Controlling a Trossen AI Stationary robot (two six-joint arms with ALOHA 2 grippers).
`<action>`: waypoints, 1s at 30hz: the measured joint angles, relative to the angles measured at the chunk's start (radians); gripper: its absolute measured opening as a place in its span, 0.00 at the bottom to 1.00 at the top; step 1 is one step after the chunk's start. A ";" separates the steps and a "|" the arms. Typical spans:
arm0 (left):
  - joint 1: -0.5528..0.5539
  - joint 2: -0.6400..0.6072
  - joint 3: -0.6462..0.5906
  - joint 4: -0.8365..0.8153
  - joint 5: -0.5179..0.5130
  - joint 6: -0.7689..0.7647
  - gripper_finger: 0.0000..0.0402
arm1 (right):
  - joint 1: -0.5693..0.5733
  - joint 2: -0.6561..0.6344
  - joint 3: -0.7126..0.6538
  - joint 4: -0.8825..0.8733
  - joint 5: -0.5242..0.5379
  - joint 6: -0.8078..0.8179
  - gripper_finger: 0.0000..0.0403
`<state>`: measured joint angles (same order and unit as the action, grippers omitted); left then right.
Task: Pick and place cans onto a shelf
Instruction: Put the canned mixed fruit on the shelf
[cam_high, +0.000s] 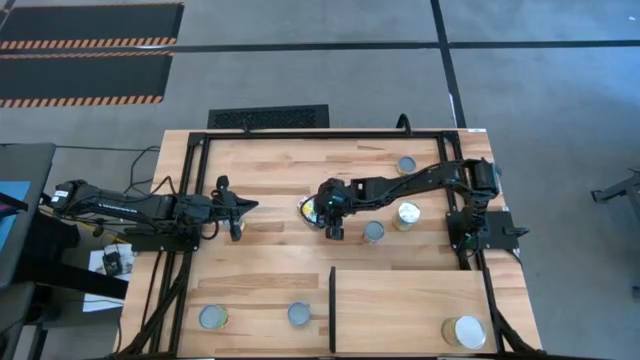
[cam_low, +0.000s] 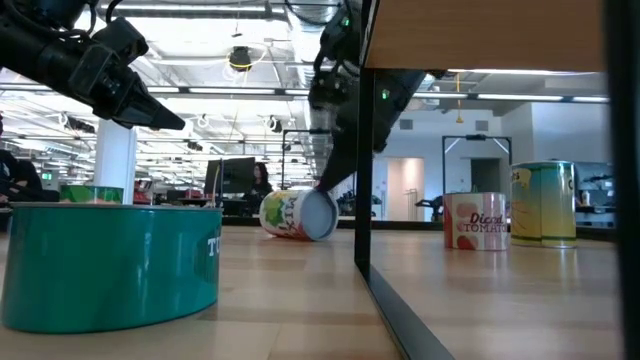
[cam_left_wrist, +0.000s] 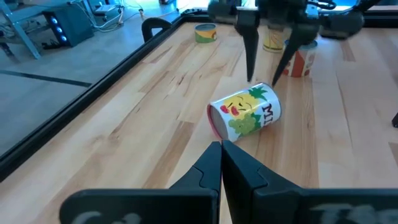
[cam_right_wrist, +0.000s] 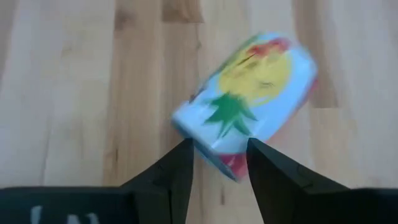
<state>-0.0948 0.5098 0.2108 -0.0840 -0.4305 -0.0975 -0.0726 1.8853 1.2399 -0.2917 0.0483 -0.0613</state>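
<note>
A can (cam_high: 306, 208) with a yellow-green pineapple label lies on its side mid-table; it also shows in the low view (cam_low: 298, 214), the left wrist view (cam_left_wrist: 245, 112) and the right wrist view (cam_right_wrist: 249, 99). My right gripper (cam_high: 328, 215) is open just above it, fingertips (cam_right_wrist: 219, 158) down at one end of the can. My left gripper (cam_high: 250, 207) is shut and empty, a little to the can's left, pointing at it (cam_left_wrist: 221, 152). The shelf (cam_high: 400, 300), a pale panel with a black divider (cam_high: 331, 305), lies at the near right. My right gripper comes at the lying can from above, its open fingers (cam_left_wrist: 250, 62) reaching down to the can's end (cam_low: 322, 195). I cannot tell whether they touch it. The can rests with its side on the table.
Upright cans (cam_high: 373, 231) (cam_high: 407, 213) stand to the right of the right gripper,, (cam_high: 407, 165). Two more stand by the near edge (cam_high: 212, 317), (cam_high: 298, 315). One wide can (cam_high: 465, 332) stands on the shelf. A black frame rail (cam_high: 190, 200) borders the table.
</note>
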 joint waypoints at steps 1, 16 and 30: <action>0.000 0.000 0.000 0.000 0.000 0.000 0.00 | 0.001 0.009 -0.001 -0.008 0.000 0.000 0.44; 0.000 0.000 0.000 0.000 0.001 0.007 0.00 | 0.000 0.034 0.031 0.060 0.040 0.012 0.42; 0.000 0.000 0.000 0.009 0.000 0.007 0.00 | 0.067 0.001 0.029 0.117 0.217 -0.182 0.46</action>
<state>-0.0948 0.5102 0.2108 -0.0755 -0.4301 -0.0907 -0.0061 1.8862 1.2694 -0.1751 0.2653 -0.2429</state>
